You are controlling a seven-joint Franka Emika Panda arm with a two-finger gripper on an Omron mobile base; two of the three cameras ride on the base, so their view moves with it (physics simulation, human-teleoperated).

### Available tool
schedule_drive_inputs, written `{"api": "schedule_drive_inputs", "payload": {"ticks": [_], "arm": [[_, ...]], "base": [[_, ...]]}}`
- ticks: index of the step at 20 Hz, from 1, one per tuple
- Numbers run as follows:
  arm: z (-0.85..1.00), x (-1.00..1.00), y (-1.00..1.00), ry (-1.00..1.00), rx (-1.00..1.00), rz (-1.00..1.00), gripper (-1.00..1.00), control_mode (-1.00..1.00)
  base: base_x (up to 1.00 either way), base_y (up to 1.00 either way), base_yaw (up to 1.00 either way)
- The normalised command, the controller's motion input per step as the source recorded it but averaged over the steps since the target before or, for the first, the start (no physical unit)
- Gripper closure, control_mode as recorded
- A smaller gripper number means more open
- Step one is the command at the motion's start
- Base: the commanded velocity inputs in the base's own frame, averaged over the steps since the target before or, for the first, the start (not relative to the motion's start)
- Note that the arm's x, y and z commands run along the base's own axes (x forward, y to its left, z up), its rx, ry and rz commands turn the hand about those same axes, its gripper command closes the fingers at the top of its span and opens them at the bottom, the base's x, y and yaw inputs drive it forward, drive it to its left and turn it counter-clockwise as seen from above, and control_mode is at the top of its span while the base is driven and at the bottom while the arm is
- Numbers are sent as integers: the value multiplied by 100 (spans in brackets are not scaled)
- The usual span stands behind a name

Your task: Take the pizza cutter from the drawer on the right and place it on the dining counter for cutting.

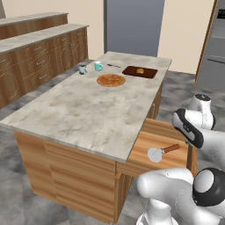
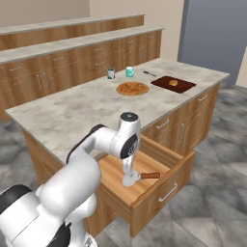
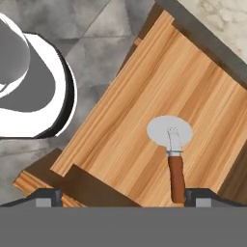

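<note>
Hovering over the pulled-out drawer [image 3: 159, 96], the gripper [image 3: 123, 195] has its fingers [image 3: 48, 197] spread fully apart and empty. Lying flat on the drawer floor ahead of the fingertips is the cutter [image 3: 171, 144]: its round blade sits farther out, between the two fingers' lines, while its brown handle runs back to end just beside one fingertip. Beyond the drawer spreads the marbled counter [image 1: 88, 114], carrying a pizza [image 1: 111, 80].
</note>
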Motion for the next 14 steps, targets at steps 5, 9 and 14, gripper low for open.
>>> {"api": "schedule_drive_inputs", "payload": {"ticks": [5, 9, 14], "arm": [[-43, 11, -14, -2, 0, 11, -100, -100], [-42, 4, -17, -8, -4, 2, -100, -100], [-6, 17, 0, 0, -4, 0, -100, -100]], "base": [[0, 0, 0], [0, 0, 0], [0, 0, 0]]}}
